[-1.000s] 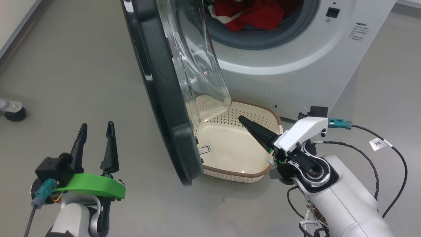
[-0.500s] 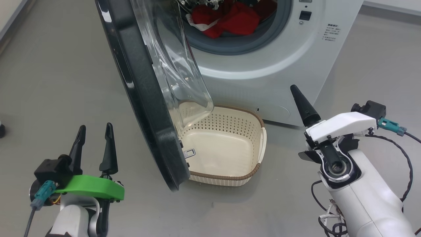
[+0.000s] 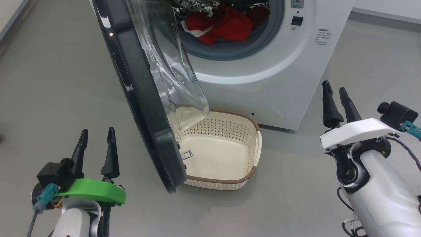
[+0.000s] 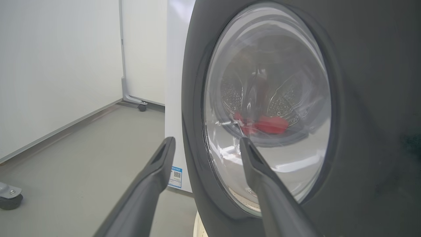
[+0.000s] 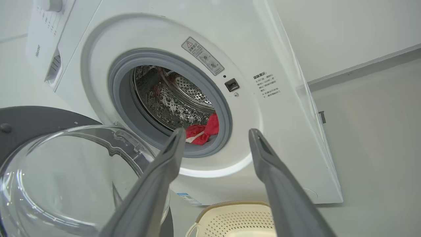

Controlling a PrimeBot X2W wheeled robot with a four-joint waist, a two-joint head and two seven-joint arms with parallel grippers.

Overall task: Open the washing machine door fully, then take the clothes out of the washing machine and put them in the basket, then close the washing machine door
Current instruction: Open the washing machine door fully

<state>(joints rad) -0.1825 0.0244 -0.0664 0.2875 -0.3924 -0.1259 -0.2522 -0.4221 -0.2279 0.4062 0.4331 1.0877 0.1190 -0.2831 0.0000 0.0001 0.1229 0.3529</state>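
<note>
The washing machine (image 3: 279, 65) (image 5: 289, 138) stands ahead with its door (image 3: 141, 98) (image 4: 361, 98) (image 5: 65, 171) swung out, black rim edge-on, glass bowl toward the drum. Red clothes (image 3: 227, 26) (image 5: 202, 131) lie at the drum's front; through the glass they show as a red patch (image 4: 266, 124). The cream basket (image 3: 255, 149) (image 5: 236, 217) sits empty on the floor under the opening, partly behind the door. My left gripper (image 3: 96, 132) (image 4: 207, 141) is open, left of the door's outer face. My right gripper (image 3: 334, 85) (image 5: 215, 131) is open, right of the basket, holding nothing.
Grey floor (image 3: 49, 82) spreads to both sides. A white wall panel on a castor (image 4: 141, 107) stands behind the machine's left side. Another castor (image 4: 10, 197) sits on the floor at the lower left. Cables (image 3: 408, 151) hang off my right arm.
My right gripper has moved away from the basket, swung right and now points up with both fingers apart. The head camera has shifted, showing more of the drum. The left gripper stays put.
</note>
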